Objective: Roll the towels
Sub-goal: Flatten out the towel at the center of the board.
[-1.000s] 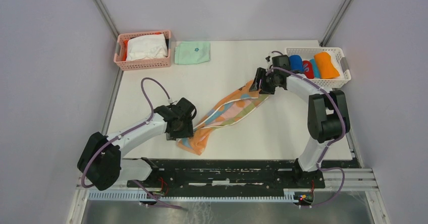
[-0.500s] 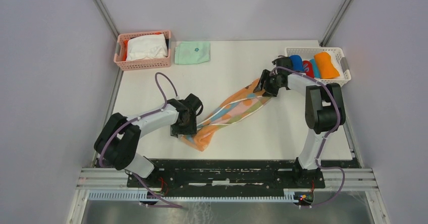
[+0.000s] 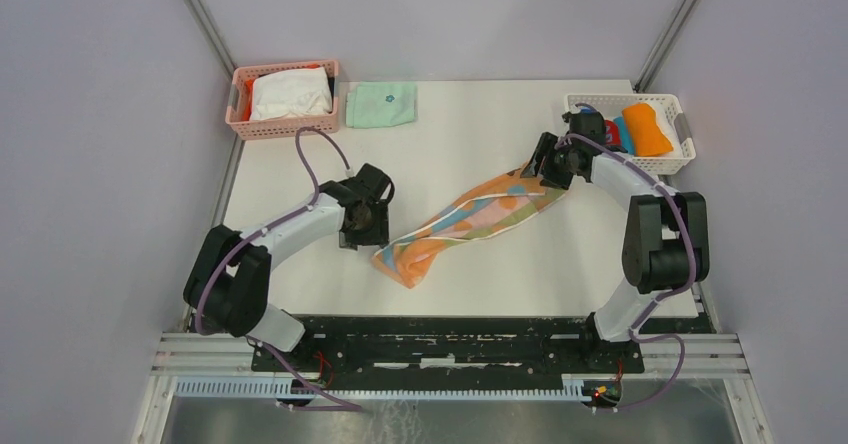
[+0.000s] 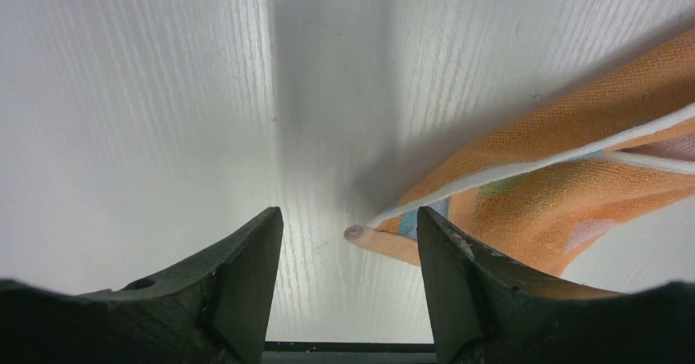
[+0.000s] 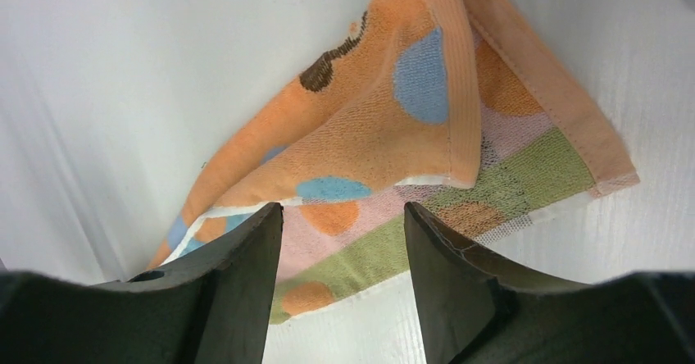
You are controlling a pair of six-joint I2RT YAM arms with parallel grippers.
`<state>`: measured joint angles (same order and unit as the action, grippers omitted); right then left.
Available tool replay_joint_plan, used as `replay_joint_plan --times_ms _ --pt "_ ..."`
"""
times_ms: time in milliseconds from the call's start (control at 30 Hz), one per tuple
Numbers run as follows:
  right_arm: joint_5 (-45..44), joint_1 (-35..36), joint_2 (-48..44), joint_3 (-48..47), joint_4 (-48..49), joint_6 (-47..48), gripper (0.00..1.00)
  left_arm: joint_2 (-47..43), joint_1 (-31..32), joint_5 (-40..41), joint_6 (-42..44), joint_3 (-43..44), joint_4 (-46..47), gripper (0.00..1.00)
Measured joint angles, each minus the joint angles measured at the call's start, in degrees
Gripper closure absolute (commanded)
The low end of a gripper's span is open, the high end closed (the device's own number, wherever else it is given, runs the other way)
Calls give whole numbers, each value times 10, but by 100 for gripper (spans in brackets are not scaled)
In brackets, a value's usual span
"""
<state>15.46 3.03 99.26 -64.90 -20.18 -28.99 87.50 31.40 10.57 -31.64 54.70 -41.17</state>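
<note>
The peach towel (image 3: 470,216) with orange dots and pastel stripes lies bunched in a long diagonal band across the table. My left gripper (image 3: 367,230) is open just left of its near end; in the left wrist view a towel corner (image 4: 358,234) pokes between the fingers (image 4: 246,257) untouched. My right gripper (image 3: 549,165) hovers open over the far end, and its wrist view has the spotted cloth (image 5: 385,126) spread below the open jaws. A rolled orange towel (image 3: 647,129) sits in the white basket (image 3: 672,104), with a strip of blue (image 3: 622,136) beside it, partly behind my right arm.
A pink basket (image 3: 285,126) holding white cloth stands at the back left. Next to it lies a folded mint-green cloth (image 3: 381,104). The white basket is close behind my right wrist. Metal posts rise at both back corners.
The patterned towel has slid to the right with my right gripper, which moved toward the white basket. My left gripper has drawn back off the towel's near end.
</note>
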Motion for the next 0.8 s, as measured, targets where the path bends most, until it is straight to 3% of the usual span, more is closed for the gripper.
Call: replay_joint_plan --times_ms 167,633,800 --pt "11 0 -18 0 -1 19 36 -21 -6 -38 0 -33 13 42" --pt "31 -2 -18 21 3 40 35 2 -85 -175 75 -46 33 50" --pt "40 -15 -18 30 18 26 34 25 -100 -222 87 -54 44 70"
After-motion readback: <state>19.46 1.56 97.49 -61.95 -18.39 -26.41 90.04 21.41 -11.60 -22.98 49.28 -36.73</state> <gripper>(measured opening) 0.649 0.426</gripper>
